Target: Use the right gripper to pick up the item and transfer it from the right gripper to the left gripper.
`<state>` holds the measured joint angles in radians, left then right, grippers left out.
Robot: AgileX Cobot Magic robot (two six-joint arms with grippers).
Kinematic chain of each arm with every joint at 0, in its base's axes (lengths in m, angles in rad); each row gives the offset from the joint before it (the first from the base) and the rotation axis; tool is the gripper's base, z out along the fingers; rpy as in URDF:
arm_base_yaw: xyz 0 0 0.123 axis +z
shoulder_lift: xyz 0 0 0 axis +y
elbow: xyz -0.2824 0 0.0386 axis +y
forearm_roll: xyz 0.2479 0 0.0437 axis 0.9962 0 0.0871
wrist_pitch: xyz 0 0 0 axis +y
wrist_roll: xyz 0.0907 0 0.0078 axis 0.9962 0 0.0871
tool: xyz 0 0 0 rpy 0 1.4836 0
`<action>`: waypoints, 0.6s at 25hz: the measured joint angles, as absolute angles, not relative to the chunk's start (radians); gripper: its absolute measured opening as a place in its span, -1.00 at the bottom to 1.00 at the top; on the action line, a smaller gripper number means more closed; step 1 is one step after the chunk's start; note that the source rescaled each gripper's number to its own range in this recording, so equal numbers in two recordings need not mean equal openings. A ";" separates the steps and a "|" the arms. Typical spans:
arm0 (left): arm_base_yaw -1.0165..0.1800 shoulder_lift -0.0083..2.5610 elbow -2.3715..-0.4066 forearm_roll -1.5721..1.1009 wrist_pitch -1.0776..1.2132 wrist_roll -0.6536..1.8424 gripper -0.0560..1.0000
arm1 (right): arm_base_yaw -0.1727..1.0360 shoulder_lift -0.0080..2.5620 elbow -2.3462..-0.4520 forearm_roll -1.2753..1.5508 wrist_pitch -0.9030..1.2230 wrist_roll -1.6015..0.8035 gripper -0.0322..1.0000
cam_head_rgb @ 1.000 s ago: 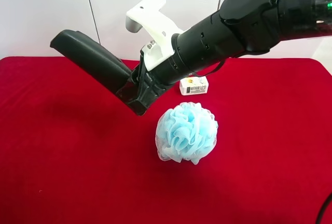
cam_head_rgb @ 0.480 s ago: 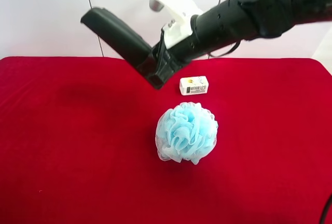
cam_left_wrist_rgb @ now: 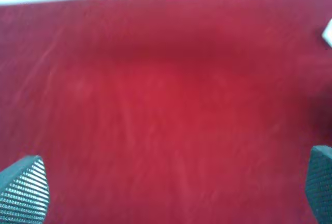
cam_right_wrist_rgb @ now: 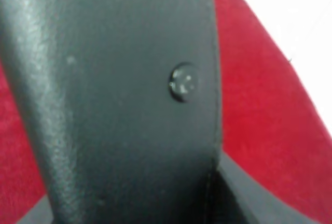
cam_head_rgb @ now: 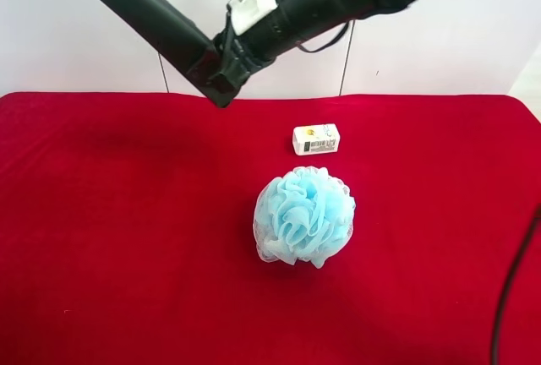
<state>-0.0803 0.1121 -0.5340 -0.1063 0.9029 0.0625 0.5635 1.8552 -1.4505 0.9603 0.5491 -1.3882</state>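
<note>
- Three cameras split the scene. Only the exterior high view takes in the blue bath pouf (cam_head_rgb: pixel 304 217) on the middle of the red cloth (cam_head_rgb: pixel 110 213), with the small white box (cam_head_rgb: pixel 316 139) just beyond it on the far side.
- Only my right wrist view shows the black item (cam_right_wrist_rgb: pixel 104 105) close up. Its skin is finely grained, with one small round stud (cam_right_wrist_rgb: pixel 182 83).
- Only my left wrist view shows my left claw (cam_left_wrist_rgb: pixel 172 186). Its ribbed fingertips (cam_left_wrist_rgb: pixel 23 190) sit at opposite edges, spread wide, gripping nothing, with bare cloth below.
- My right claw (cam_head_rgb: pixel 218 71) is clamped on one end of the black item, holding it high in the air over the cloth's far edge.
- Seen from the exterior high view, the item is long and round-ended. It is tilted, with its free end raised toward that view's left, well apart from the pouf and box.
</note>
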 joint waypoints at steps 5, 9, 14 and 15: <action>-0.080 0.322 -0.534 -0.253 0.722 0.174 1.00 | 0.563 1.916 -1.528 0.942 0.554 -1.359 -0.83; -0.080 0.507 -0.534 -0.426 0.574 0.271 1.00 | 0.563 1.928 -1.531 0.918 0.554 -1.351 -0.83; -0.080 0.716 -0.534 -0.611 0.408 0.416 1.00 | 0.563 1.929 -1.531 0.915 0.541 -1.321 -0.85; -0.080 0.758 -0.534 -0.650 0.374 0.439 1.00 | 0.563 1.929 -1.531 0.915 0.536 -1.317 -0.85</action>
<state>-0.0803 0.7581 -0.5340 -0.6504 0.3744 0.4390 0.5635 1.9294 -1.5306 0.9148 0.5364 -1.3167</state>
